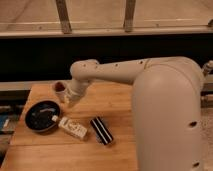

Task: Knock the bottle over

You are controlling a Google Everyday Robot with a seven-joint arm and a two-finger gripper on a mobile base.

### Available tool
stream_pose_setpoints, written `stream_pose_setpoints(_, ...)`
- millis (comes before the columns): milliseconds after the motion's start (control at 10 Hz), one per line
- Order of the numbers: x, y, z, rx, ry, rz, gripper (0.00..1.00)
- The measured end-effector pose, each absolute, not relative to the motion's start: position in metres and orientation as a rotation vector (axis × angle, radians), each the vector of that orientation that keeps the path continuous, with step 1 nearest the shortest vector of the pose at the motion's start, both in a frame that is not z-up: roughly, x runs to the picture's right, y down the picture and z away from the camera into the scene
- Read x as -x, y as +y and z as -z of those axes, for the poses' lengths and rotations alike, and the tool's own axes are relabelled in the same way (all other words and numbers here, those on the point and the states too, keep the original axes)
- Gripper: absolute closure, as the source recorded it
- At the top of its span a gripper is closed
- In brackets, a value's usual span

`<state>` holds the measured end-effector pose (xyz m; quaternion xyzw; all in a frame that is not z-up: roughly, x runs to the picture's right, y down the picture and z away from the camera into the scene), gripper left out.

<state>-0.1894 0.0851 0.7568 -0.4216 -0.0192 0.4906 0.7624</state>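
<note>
The bottle [70, 128] lies on its side on the wooden table [120, 107]. It is clear with a pale label, and its white cap points left toward a black plate [42, 116]. My gripper [65, 99] hangs above and behind the bottle, just right of the brown-rimmed cup [60, 89], and is apart from the bottle. The flat black striped block [101, 130] lies just right of the bottle.
My large white arm [165, 105] covers the right side of the table. A dark wall and a metal rail run behind the table. The table's left edge is close to the plate.
</note>
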Motion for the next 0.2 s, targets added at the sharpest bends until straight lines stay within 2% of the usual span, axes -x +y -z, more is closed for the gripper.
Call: stream_pose_setpoints(200, 0.1920, 0.0856, -0.7561, 0.919, -0.043, -1.063, 0.51)
